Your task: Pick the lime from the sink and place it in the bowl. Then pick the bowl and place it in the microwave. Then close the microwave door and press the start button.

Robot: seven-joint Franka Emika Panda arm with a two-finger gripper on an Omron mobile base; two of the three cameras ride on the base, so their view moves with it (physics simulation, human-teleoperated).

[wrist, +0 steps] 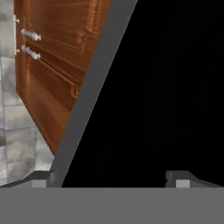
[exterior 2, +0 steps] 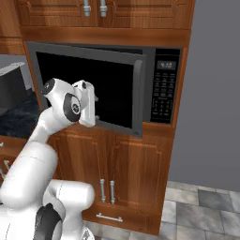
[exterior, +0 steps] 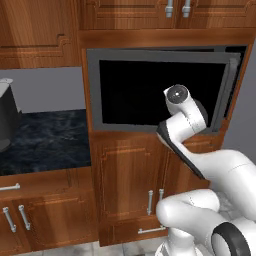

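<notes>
My gripper (wrist: pixel 111 177), jaws wide and empty, faces the microwave door (exterior 2: pixel 89 89): a rigid, smooth, hinged panel, best pushed flat.

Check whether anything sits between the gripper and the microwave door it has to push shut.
Nothing visible does. The gripper is right at the dark window of the microwave door, which hangs nearly closed, its right edge a little ajar from the microwave. The hand view shows the fingertips apart, with door glass ahead.
</notes>
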